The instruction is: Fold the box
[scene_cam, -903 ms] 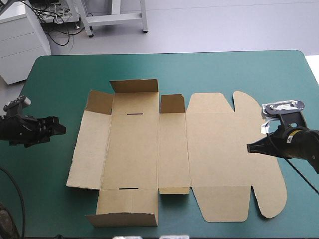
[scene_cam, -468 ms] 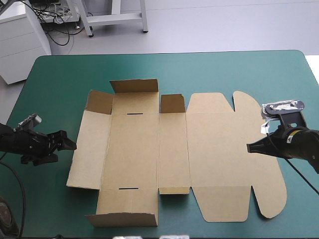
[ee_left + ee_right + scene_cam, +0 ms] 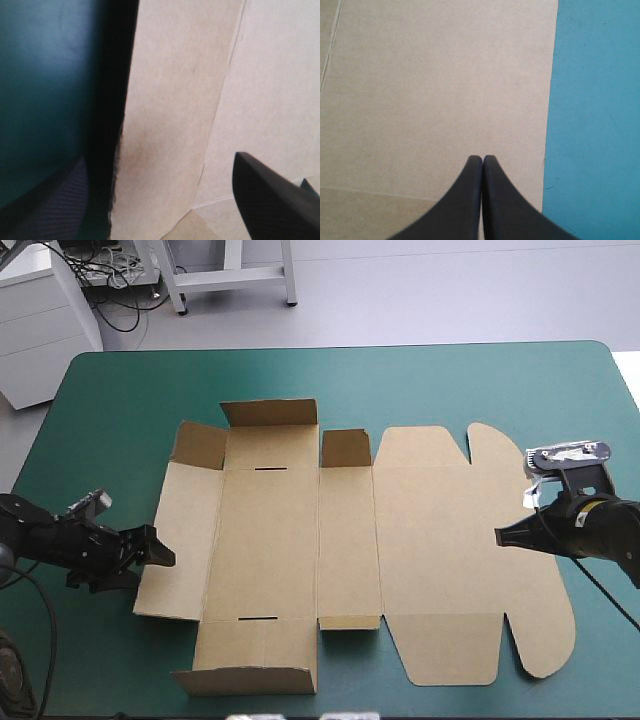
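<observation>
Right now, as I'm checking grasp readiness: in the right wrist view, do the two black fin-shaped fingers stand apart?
No, the fingers of the right gripper meet in one pointed arch over the flat brown board box.

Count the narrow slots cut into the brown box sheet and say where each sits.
2, both in the box: the far slot by the wide left panel's far fold, the near slot by its near fold. None seems hidden.

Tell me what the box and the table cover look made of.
Box: brown board, matte, likely cardboard, with pressed crease lines and cleanly cut flaps. Cover: teal-green, smooth with a slight sheen, perhaps vinyl or rubber mat; the look leaves that open.
</observation>
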`<state>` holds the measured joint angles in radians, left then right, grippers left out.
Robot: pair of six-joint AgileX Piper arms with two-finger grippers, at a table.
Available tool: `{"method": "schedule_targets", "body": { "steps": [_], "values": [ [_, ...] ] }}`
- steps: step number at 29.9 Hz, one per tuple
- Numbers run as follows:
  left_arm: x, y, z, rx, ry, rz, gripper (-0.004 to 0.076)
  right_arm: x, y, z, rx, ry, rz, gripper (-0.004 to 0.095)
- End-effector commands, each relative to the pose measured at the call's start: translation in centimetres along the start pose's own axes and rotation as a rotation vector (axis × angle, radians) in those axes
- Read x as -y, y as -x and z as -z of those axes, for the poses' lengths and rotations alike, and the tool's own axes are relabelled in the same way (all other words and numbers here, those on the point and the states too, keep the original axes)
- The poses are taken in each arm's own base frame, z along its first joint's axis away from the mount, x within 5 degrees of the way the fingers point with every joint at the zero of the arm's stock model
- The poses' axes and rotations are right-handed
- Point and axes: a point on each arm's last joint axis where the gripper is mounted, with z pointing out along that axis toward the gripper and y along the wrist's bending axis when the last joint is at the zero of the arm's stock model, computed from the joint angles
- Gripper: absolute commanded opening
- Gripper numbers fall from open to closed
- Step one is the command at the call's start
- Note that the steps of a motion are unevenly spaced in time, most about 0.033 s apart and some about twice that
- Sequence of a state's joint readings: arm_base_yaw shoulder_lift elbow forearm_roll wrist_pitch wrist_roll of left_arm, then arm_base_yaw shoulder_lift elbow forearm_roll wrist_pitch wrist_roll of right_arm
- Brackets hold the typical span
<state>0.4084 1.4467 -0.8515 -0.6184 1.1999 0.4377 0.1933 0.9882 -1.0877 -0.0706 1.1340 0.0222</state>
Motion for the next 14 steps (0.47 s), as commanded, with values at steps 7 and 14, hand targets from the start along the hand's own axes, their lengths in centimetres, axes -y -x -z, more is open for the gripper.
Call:
{"method": "schedule_targets", "body": {
  "steps": [7,14],
  "values": [
    [1.25,-0.77,-1.17,-0.023,-0.114,-0.082,0.0563,0.12,0.68,0.95,0.083,0.002,-0.002,-0.0023],
    [1.57,-0.28,-1.22,0.029,-0.153,-0.138,0.0558,-0.02,0.69,0.96,0.084,0.018,-0.010,-0.0023]
  ]
}}
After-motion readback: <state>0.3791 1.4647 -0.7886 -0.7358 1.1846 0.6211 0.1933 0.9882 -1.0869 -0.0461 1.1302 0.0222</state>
